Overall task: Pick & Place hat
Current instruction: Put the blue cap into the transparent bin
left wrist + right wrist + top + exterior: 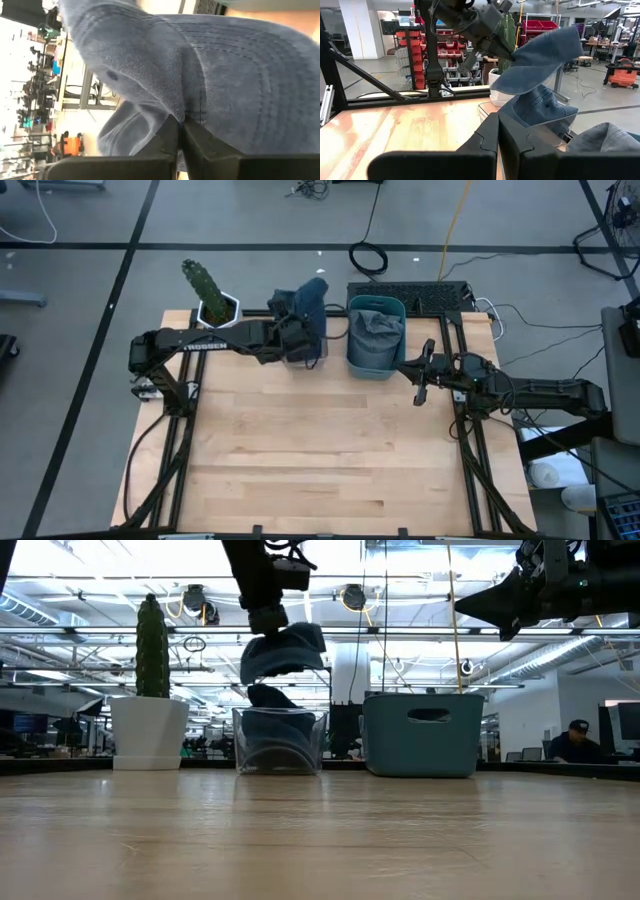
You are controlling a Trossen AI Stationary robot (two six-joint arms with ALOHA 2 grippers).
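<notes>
A blue denim hat (285, 650) hangs from my left gripper (268, 622), which is shut on it above a clear bin (280, 750) at the table's far edge. The hat (312, 302) also shows in the high view. A second blue hat (272, 700) lies in that clear bin and sticks up past its rim. Right of it stands a teal bin (375, 340) with grey cloth inside. My right gripper (415, 370) is shut on nothing and hovers to the right of the teal bin. My left gripper pinches the hat between its two fingers where the stitched brim meets the crown (192, 117). The fingers come from the table's left, slanting down. The hat is lifted clear above the clear bin, its brim hanging below the fingers.
A cactus in a white pot (215, 305) stands at the far left, close to my left arm. A black mesh panel lies behind the teal bin. The wooden table top (320, 450) stretches bare toward the near edge.
</notes>
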